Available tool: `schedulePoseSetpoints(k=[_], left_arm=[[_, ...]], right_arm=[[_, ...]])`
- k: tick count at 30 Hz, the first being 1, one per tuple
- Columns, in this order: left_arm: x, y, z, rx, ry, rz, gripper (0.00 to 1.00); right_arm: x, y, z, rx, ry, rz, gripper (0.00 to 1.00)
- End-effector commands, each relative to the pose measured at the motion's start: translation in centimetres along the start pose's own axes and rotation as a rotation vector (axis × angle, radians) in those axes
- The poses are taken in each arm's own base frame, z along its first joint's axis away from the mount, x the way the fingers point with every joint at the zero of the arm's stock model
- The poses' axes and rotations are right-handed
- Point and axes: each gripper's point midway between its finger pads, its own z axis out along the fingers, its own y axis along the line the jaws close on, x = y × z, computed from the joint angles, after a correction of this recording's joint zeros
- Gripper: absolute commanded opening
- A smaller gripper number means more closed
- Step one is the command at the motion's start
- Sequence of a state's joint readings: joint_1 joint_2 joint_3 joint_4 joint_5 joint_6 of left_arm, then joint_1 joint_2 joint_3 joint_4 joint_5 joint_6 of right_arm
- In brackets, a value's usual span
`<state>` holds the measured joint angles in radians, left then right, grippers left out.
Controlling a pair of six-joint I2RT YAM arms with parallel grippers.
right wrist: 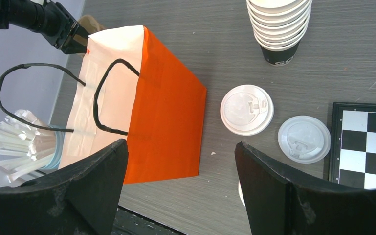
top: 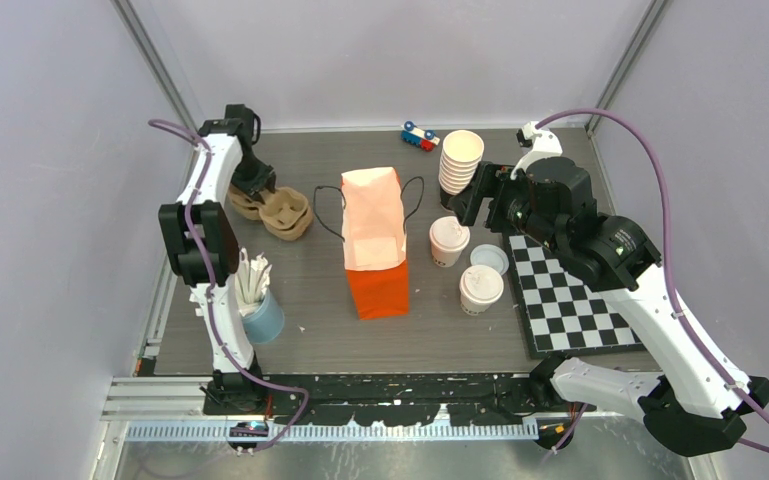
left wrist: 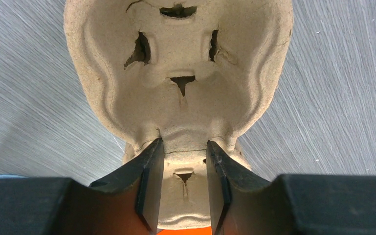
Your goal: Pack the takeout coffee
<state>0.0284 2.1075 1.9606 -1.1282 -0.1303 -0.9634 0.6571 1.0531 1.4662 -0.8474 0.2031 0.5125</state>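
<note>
Two lidded takeout coffees upright on the desk (top: 310, 340), right of centre in the top view. Far coffee (top: 449, 241) just right of the orange bag (top: 373, 240); near coffee (top: 481, 290) lower and a little further right, close to the left edge of the checkerboard (top: 570, 295). Between them, a loose lid (top: 489, 258) flat on the surface. Both cups outside the bag and apart from either arm.

Desk dark grey with a fine streaked grain and a few pale specks. Walls (top: 380, 50) plain pale lilac on three sides; metal corner posts (top: 155, 60) slanting up at upper left and upper right. Black rail (top: 390, 385) along the bottom edge by the arm bases.

Bag standing mid-frame, mouth open, white inside, black cord handles splayed to either side. Stack of lidless cups (top: 460, 160) above the far coffee; small toy car (top: 419, 137) near the top. Blue cup of paper sticks (top: 260, 310) at lower left.

Left pincer (left wrist: 184, 142) at upper left of the top view, clenched on the edge of a brown pulp cup carrier (left wrist: 181, 58), one finger on each side of a narrow neck. Right pincer (right wrist: 181, 144) released, fingers wide apart, hanging over the desk beside the cup stack.
</note>
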Motion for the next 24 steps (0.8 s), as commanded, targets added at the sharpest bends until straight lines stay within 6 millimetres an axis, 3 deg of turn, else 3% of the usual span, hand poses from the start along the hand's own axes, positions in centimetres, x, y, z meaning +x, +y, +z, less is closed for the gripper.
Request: schedulePoseSetpoints(k=[1, 7, 15, 24], left_arm=[[-1.2, -0.6, -3.0, 0.041, -0.052, 0.017, 0.35], [-2.1, -0.4, -5.9, 0.061, -0.095, 0.072, 0.35], [-3.3, -0.5, -11.3, 0.156, -0.177, 0.145, 0.33], [-2.4, -2.4, -19.8, 0.4, -0.225, 0.227, 0.32]], right_arm=[[-1.3, 0.0, -1.1, -0.009, -0.058, -0.007, 0.84], [-1.3, 0.1, -1.1, -0.015, -0.055, -0.003, 0.84], [-1.2, 0.5, -0.9, -0.027, -0.043, 0.021, 0.84], [-0.9, 0.5, -1.0, -0.017, -0.024, 0.055, 0.84]])
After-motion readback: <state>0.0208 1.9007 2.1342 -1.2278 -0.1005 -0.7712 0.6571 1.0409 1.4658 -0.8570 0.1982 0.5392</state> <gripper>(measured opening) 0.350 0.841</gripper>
